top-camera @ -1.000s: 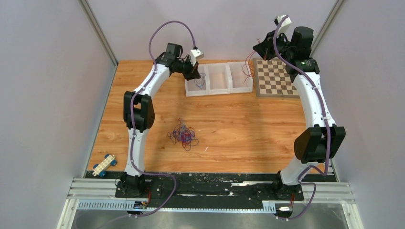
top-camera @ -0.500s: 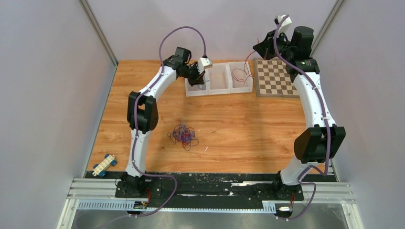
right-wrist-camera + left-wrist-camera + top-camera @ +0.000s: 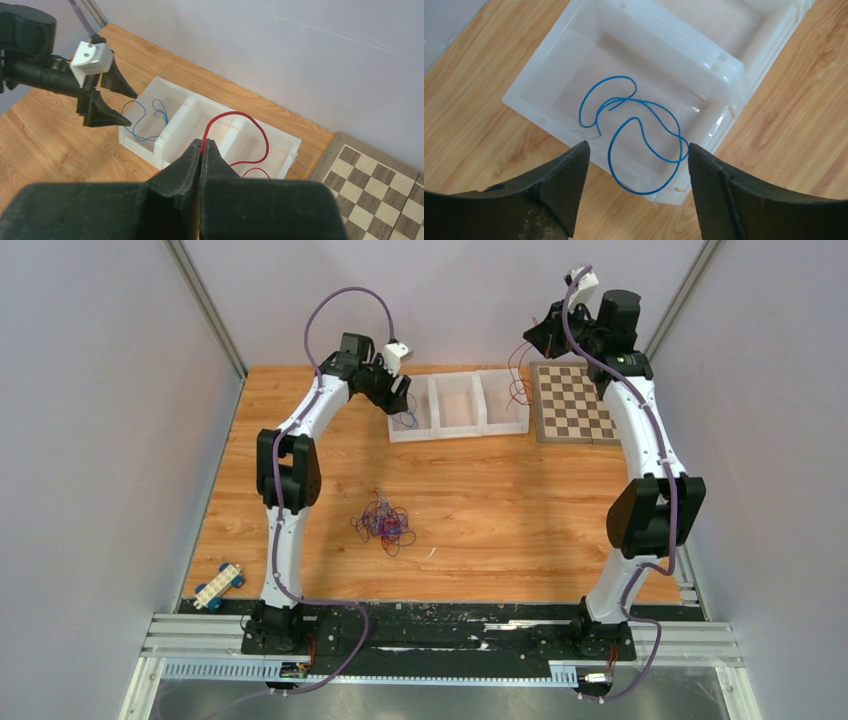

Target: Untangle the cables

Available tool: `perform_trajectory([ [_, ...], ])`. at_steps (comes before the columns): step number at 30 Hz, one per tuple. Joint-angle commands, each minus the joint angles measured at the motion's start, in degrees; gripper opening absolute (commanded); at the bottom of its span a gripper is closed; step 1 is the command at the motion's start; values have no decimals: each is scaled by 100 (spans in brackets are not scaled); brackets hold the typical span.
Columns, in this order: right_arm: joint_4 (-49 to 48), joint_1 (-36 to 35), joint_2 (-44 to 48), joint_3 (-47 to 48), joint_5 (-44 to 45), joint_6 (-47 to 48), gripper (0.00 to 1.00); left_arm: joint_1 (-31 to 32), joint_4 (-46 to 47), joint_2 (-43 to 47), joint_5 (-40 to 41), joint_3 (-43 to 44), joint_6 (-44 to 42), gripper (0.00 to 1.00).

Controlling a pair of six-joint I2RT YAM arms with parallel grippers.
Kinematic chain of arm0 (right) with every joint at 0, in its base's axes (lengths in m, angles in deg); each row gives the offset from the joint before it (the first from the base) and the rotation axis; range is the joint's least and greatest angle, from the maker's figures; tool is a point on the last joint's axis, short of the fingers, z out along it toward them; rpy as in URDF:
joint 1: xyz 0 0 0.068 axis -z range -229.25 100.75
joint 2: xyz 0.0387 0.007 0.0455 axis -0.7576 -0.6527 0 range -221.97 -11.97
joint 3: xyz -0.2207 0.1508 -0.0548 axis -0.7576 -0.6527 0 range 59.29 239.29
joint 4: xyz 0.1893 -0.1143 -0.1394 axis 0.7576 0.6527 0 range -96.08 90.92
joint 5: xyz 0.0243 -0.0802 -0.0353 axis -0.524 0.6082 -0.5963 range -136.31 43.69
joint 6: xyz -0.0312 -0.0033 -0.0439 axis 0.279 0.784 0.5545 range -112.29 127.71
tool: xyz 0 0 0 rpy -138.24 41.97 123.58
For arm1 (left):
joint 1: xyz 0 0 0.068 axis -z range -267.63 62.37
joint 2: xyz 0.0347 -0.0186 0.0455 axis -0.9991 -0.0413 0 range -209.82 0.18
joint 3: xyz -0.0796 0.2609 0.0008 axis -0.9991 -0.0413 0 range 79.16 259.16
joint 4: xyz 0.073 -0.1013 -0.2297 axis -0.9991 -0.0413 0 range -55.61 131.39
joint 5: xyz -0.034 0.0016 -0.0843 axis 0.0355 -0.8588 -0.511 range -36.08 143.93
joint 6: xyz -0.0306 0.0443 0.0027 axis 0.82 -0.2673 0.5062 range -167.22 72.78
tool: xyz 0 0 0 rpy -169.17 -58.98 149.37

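Note:
A tangle of blue, red and dark cables [image 3: 383, 523] lies mid-table. A single blue cable [image 3: 634, 130] rests in the left compartment of a white three-part tray [image 3: 432, 432], with one loop over its near wall. My left gripper [image 3: 638, 146] hovers just above it, open and empty; the right wrist view also shows this gripper [image 3: 131, 109] beside the tray [image 3: 170, 135]. My right gripper [image 3: 202, 141] is shut on a red cable [image 3: 260, 135], which curls above the tray's right compartment. In the top view that gripper [image 3: 535, 340] is raised at the far right, the red cable [image 3: 518, 380] dangling below.
A checkerboard [image 3: 573, 403] lies right of the tray at the table's far edge. A small toy car [image 3: 219, 586] sits at the near left corner. Grey walls close in the table on the left, back and right.
My left gripper has opened and let go of the blue cable, which now lies in the left compartment. The right arm has shifted slightly left, still holding the red cable.

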Motion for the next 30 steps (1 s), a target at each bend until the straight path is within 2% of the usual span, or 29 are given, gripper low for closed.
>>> perform_trajectory([
  [1,-311,-19,-491,469,153,-84,0,76,228,387,-208,133,560,84],
  [6,-487,-20,-1077,783,207,45,0,66,234,1091,-437,-140,899,99],
  [14,-683,-84,-1915,1258,450,56,0,66,216,1951,-457,-639,1188,100],
  [22,-1084,-222,-2559,1106,814,1078,0,-46,163,2423,-459,-786,1912,100],
  [30,-1271,-458,-2895,625,832,1892,0,-357,-176,2950,-664,-1534,2181,100],
])
